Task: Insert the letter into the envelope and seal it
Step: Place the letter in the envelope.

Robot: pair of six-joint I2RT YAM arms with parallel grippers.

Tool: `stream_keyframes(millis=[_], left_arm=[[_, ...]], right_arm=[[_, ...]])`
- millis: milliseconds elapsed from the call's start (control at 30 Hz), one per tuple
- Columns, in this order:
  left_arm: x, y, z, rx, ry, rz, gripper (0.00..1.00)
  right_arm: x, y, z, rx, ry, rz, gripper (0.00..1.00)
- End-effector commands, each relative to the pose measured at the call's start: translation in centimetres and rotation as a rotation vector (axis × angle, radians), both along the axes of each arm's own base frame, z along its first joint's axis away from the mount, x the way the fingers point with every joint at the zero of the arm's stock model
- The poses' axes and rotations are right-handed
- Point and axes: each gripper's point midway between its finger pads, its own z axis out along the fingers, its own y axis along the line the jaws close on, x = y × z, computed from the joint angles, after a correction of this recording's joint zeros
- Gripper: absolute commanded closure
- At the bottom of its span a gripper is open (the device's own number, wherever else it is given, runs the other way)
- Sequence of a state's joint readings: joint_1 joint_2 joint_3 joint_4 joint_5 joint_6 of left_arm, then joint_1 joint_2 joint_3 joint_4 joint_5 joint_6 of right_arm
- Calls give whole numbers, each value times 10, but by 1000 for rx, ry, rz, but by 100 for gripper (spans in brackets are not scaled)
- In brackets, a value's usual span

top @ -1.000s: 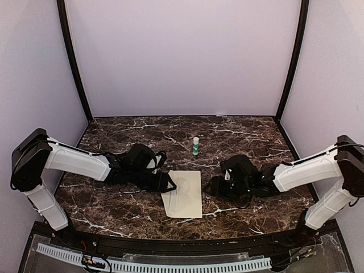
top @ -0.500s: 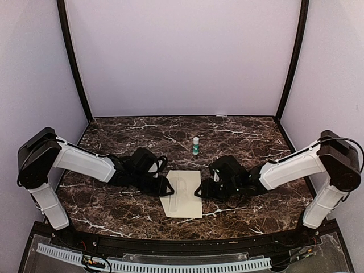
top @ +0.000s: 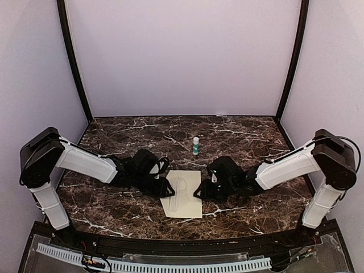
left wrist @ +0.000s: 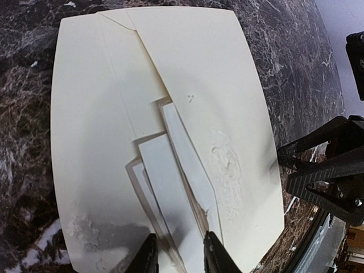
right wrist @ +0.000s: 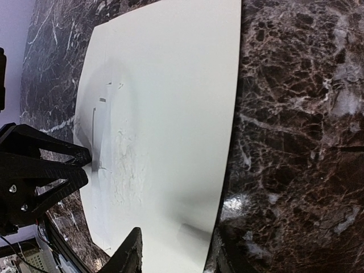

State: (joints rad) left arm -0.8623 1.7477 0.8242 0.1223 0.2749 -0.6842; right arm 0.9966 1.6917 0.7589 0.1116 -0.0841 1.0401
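Observation:
The cream-beige envelope (top: 185, 194) lies flat on the marble table between my two grippers. In the left wrist view the envelope (left wrist: 216, 85) fills most of the frame. Narrow strips of the white letter (left wrist: 168, 187) show at the flap's edge near the middle. My left gripper (top: 167, 187) sits at the envelope's left edge. Its fingers are apart and straddle the letter's strips (left wrist: 181, 259). My right gripper (top: 199, 191) is at the envelope's right edge and open (right wrist: 176, 256). One finger is over the envelope (right wrist: 165, 114) and the other is over the marble beside it.
A small glue stick (top: 195, 145) with a green band stands upright behind the envelope. Purple walls enclose the table on three sides. Each wrist view shows the other gripper across the envelope, the right one (left wrist: 327, 168) and the left one (right wrist: 40, 168).
My right arm has moved left, bringing its gripper up to the envelope's right edge. My left gripper has shifted slightly nearer at the left edge.

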Motion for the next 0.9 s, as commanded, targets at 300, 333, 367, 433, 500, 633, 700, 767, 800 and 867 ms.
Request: stream_keyframes(millis=[300,333,367,433,500,633,700,767,800,867], left_arm=[[-8,-11,-9,-16,35,-28,84],[-8,-12,-9,-20,35,-28,84],[-9,-13,-10,-21,38,-28,85],[-10,-15,-9,-27,40,-31,86],[-11,-17,-9,-33,43,-34,87],[-13,-20,-8,-46,47,-38,88],[-14,-23,-7,-55,47,-40,88],[-15,-25,-7,-64,51,-39,88],[-14,-26,-6,-70,50,-39,88],[-14,-29,-4,-85,53,-41,89]], right_arm=[[1,17,6,27,-21,30,63],[0,17,6,27,-20,31,63],[0,17,6,27,-20,32,63],[0,18,6,28,-21,33,63],[0,19,6,27,-20,34,64],[0,19,7,28,-22,36,64],[0,20,6,26,-21,37,64],[-1,20,6,26,-20,38,64],[-1,20,5,25,-20,38,64],[-1,20,4,22,-18,37,64]])
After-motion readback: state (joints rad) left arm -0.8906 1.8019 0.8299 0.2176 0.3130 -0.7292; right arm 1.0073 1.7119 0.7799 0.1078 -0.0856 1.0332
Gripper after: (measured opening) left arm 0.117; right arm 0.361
